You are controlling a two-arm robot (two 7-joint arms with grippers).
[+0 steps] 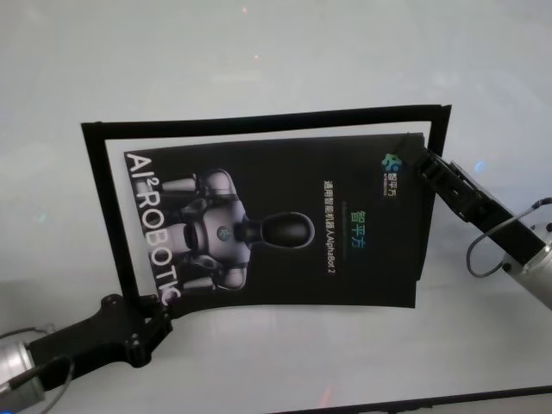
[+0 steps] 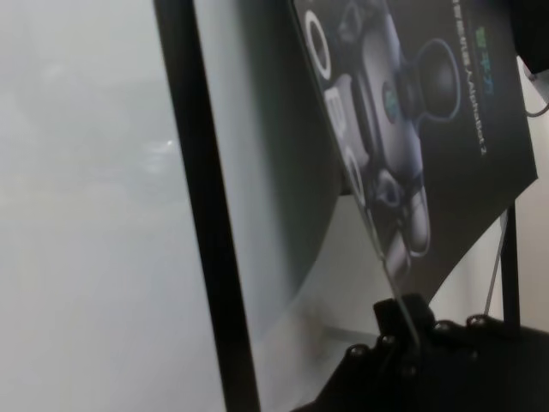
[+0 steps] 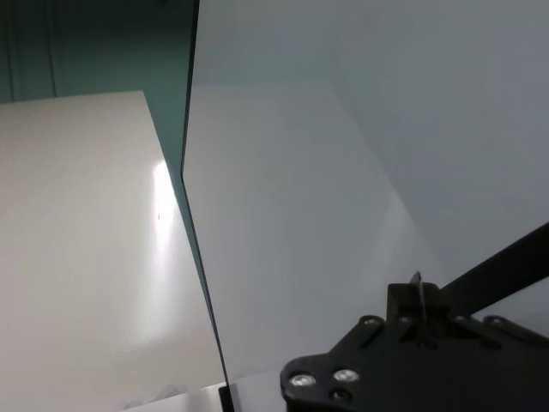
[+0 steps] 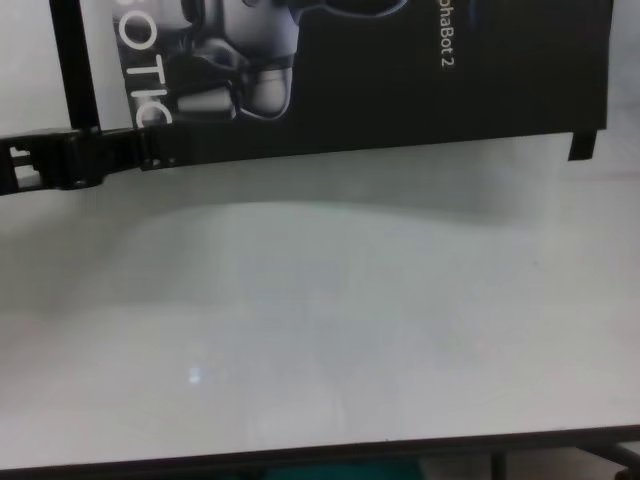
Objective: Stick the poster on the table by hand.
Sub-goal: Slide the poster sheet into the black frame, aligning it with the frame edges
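above white table [image 1: 259,60], both pincers clamp poster [image 1: 285,224]: left pincer [image 1: 159,306], right pincer [image 1: 420,162]; black strips [image 1: 259,121] beside

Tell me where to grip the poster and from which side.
By opposite corners, pinched on the thin edge, as now: left gripper comes from the near left onto the corner by the white lettering, right gripper from the right onto the far right corner. The poster is a thin, limp sheet, bowed above the table, so only edges give a hold, and a diagonal hold seems to keep it spread.
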